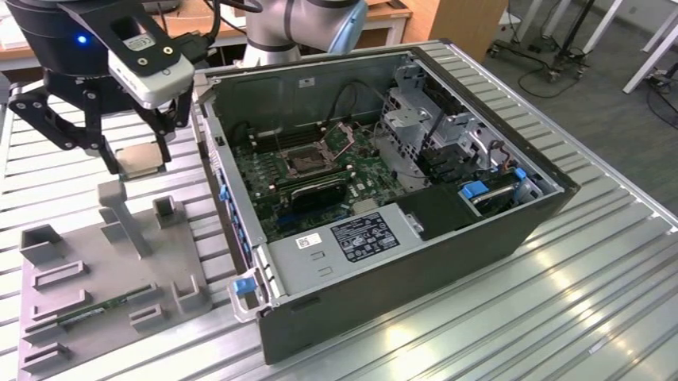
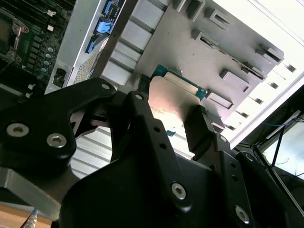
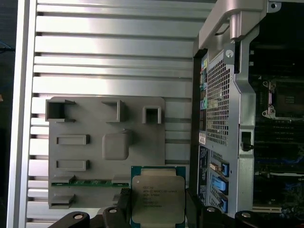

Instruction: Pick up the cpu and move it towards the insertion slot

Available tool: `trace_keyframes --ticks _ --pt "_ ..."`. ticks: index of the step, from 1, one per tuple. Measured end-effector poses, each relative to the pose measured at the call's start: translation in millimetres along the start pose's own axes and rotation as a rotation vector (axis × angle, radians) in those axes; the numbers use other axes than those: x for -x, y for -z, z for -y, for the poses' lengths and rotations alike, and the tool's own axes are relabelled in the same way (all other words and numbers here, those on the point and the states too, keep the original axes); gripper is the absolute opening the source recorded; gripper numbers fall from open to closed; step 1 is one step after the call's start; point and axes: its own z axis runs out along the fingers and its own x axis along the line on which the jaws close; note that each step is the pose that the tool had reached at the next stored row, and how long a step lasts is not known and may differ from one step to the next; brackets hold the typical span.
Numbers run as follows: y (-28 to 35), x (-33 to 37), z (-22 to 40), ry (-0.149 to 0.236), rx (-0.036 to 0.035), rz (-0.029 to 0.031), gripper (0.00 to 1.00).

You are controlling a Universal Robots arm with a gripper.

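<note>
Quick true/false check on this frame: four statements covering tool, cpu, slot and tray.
1. The tool is clamped on the cpu. True.
2. The cpu sits in the insertion slot. False: it is held in the tool outside the computer case, near the grey tray.
3. A memory stick lies on the grey tray. True.
4. The computer case is closed up. False: its side is open, with the motherboard and the insertion slot exposed.
</note>
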Motion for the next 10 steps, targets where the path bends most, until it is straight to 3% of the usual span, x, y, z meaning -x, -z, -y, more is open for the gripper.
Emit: trace_keyframes --ticks 10 --pt "0.1 16.1 0.3 0.000 -0.0001 -0.0001 0.54"
